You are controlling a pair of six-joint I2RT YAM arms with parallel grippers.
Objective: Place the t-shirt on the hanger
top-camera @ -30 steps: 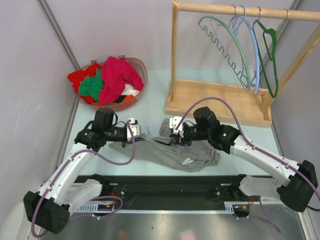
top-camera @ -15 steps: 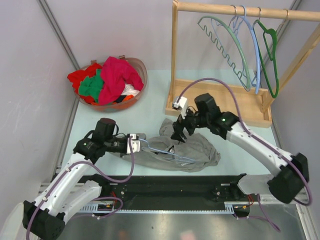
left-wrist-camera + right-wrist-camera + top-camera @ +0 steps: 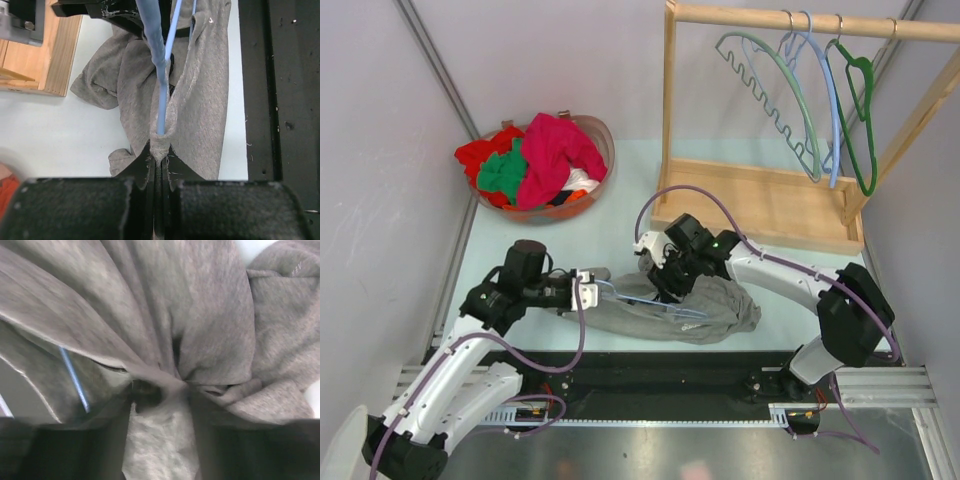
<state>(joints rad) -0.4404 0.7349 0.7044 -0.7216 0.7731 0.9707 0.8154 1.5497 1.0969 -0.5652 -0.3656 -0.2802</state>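
The left pincer (image 3: 159, 159) is clenched on a fold of the t-shirt (image 3: 200, 110). The hanger (image 3: 163, 100) runs straight out ahead of it from that same pinch, so its near end seems caught in the fold (whether the pads bite the wire or only the cloth over it, I cannot tell). Grey cloth falls away to both sides of the wire ahead of the jaws and lies slack on the worktop (image 3: 620, 215). Farther out along the wire, the right pincer (image 3: 666, 284) is pressed down into the shirt. Its own camera shows folds gathering to a knot between its fingers, so it reads as closing on a bunch of fabric. The blue wire shows in a gap of the cloth just beside it. The step looks to be drawing the shirt over the hanger's shoulder. To do it well, the left pincer should act as the anchor, gripping firmly and not twisting. The right should draw its cloth along the wire and away from the left, low and slow. The main risk is that the bunch holds both layers, which would drag the whole heap instead of opening it. If the wire bows or slides in the left pinch, ease off and regrasp a single layer nearer the wire.
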